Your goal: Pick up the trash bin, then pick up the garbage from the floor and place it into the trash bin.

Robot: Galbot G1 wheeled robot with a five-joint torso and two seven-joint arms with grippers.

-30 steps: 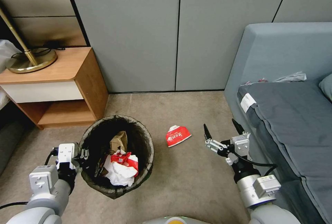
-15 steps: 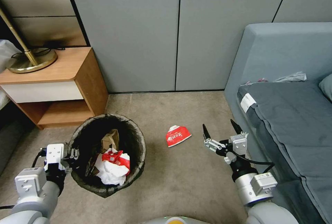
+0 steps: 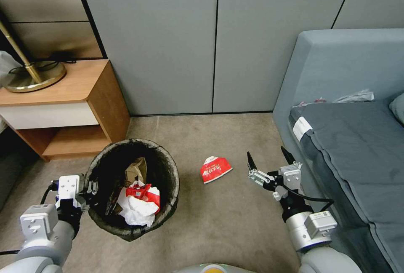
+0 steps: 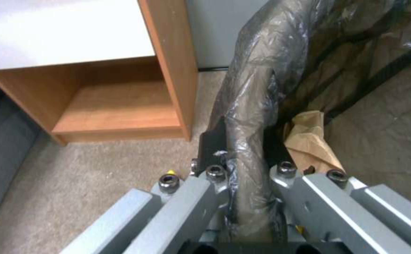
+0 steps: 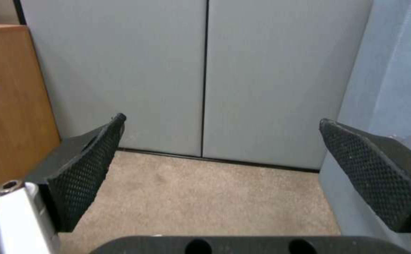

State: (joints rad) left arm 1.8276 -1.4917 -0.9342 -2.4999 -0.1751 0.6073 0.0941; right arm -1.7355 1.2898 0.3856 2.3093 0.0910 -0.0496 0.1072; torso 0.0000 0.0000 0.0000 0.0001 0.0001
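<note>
Bin (image 3: 134, 188) sits low-left in head view, at about 8 o'clock from the frame centre, just in front of the nightstand (image 3: 63, 113) on the carpet (image 3: 227, 218). Left gripper (image 3: 90, 188) is at the bin's 9 o'clock edge, fingers (image 4: 213, 141) closed on the bagged rim; left wrist view shows one finger outside and the other inside the liner (image 4: 252, 106), pinching the rolled plastic. Judged reason: a rim pinch lets one arm carry the bin and keeps its mouth up and free for drops. Can't tell whether the bin is lifted or resting on the carpet. Right gripper (image 3: 271, 160) hangs at approx 3 o'clock from the red carton (image 3: 216, 168), near but apart, fingers (image 5: 85, 169) spread wide w/ nothing between them; right wrist view looks over bare carpet toward the wall panels (image 5: 205, 70), so the carton isn't yet between the fingers. Likely staged open that way to come down over the carton, which lies between bin and right gripper, at the bin's 2 o'clock. Counts: bins 1; loose litter on the floor 1 (the carton); inside the bin at least 3 pcs – brown paper bag (image 3: 136, 169), red-and-white wrapper (image 3: 145, 191), white crumpled paper (image 3: 136, 212) – maybe more underneath, too dark to tell. Grippers 2; nightstand 1, w/ 1 lamp (image 3: 33, 77) on its surface; bed (image 3: 349, 138) 1, at 3 o'clock. Judging by the floor, one pickup remains.
</note>
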